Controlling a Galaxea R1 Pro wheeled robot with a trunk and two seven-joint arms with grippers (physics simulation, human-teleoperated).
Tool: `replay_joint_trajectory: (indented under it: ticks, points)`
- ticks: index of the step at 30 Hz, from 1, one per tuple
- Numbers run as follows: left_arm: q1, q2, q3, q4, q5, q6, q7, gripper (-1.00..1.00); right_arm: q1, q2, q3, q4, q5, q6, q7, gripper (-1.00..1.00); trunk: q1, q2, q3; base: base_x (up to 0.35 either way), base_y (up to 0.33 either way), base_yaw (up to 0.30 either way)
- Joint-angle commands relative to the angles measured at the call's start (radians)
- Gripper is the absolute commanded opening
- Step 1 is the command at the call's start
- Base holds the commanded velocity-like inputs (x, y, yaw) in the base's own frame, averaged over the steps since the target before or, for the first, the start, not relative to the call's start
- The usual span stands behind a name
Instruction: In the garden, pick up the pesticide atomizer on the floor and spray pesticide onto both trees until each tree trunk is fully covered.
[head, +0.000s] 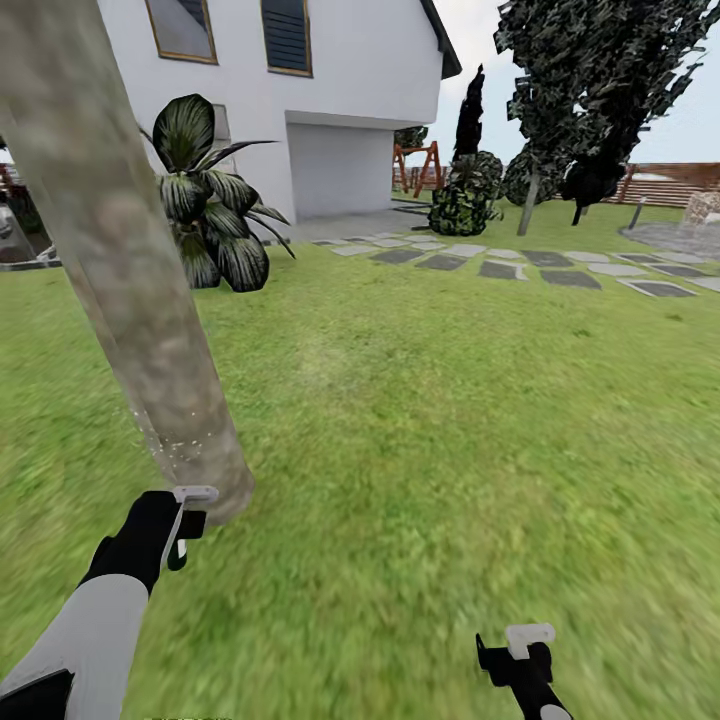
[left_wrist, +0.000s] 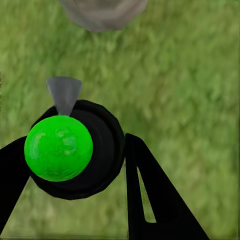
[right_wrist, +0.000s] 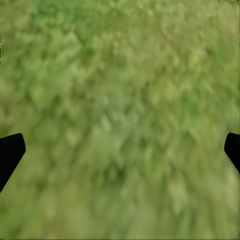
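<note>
A thick grey-beige tree trunk (head: 130, 280) leans across the left of the head view and meets the grass lawn (head: 430, 430) near my left hand. Pale specks dot the bark just above its base. My left gripper (head: 188, 522) is shut on the pesticide atomizer (head: 179, 550), right beside the trunk's foot. In the left wrist view the atomizer (left_wrist: 75, 150) is a round black body with a bright green cap. It sits between the black fingers (left_wrist: 150, 195), its grey nozzle toward the trunk (left_wrist: 102, 12). My right gripper (head: 515, 650) (right_wrist: 120, 150) hangs open over bare grass at the lower right.
A dark broad-leaved plant (head: 210, 210) stands behind the trunk, in front of a white house (head: 340, 100). Grey stepping stones (head: 520, 265) cross the lawn at the back. Dark-leaved trees (head: 590, 90) and a wooden fence (head: 680, 180) are far right.
</note>
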Motion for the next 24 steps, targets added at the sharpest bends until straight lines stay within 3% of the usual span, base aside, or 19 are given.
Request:
replay_joint_trajectory:
  ticks: [1,12,17,21,24]
  points:
    - [-0.001,-0.001,0.003,-0.002,-0.011,0.003,-0.010,-1.00,0.000,0.000,-0.007,0.001,0.011,-0.003,-0.003,1.00,0.000,0.000,-0.001,0.091,-0.267,0.271]
    - [-0.002,-0.009,0.003,-0.005,-0.010,0.005,-0.011,-1.00,0.000,-0.001,-0.007,0.001,0.011,-0.003,-0.004,1.00,0.000,0.000,-0.001,0.098,-0.255,0.275]
    - [-0.009,-0.009,0.000,-0.110,-0.011,0.018,-0.013,-1.00,0.000,-0.003,-0.008,0.000,0.011,-0.003,-0.004,1.00,0.000,0.000,-0.001,0.125,-0.048,0.235]
    - [-0.021,-0.012,-0.011,-0.155,-0.013,0.120,-0.016,-1.00,0.000,-0.006,-0.008,0.000,0.011,-0.003,-0.004,1.00,0.000,0.000,-0.001,0.007,-0.002,0.025]
    - [-0.070,-0.003,-0.012,-0.157,-0.012,0.166,-0.018,-1.00,0.000,-0.007,-0.008,0.000,0.011,-0.003,-0.004,1.00,0.000,0.000,-0.001,0.000,0.000,0.002]
